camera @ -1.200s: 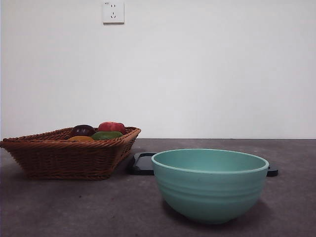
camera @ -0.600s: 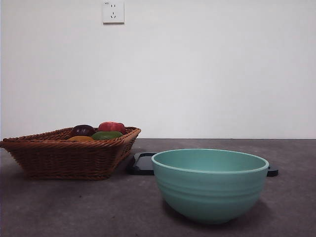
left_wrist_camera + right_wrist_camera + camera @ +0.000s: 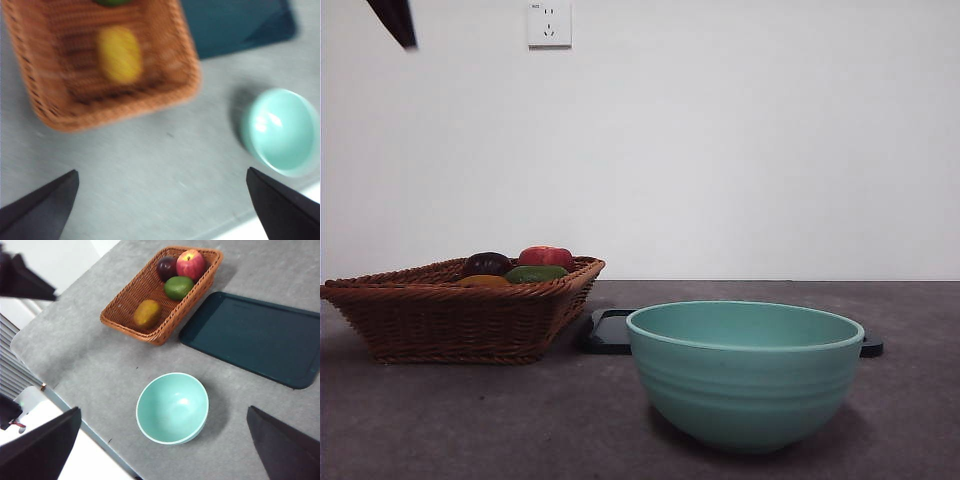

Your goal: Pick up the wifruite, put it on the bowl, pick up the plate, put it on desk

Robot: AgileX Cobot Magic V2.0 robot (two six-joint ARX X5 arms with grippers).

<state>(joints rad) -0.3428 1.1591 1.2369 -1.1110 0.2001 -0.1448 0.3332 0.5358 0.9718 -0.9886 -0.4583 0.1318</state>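
Wifruite (image 3: 147,314) in wicker basket (image 3: 125,309), fingers wide

The left wrist view is blurred throughout: the wicker basket (image 3: 102,60) runs off the upper left of the frame, and the green fruit (image 3: 111,2) is cut by the top edge. In the front view the basket's rim hides most of the wifruite (image 3: 483,282), the bowl (image 3: 745,375) covers the middle of the dark tray (image 3: 608,332), and a black arm tip (image 3: 395,20) is cropped at the upper left.
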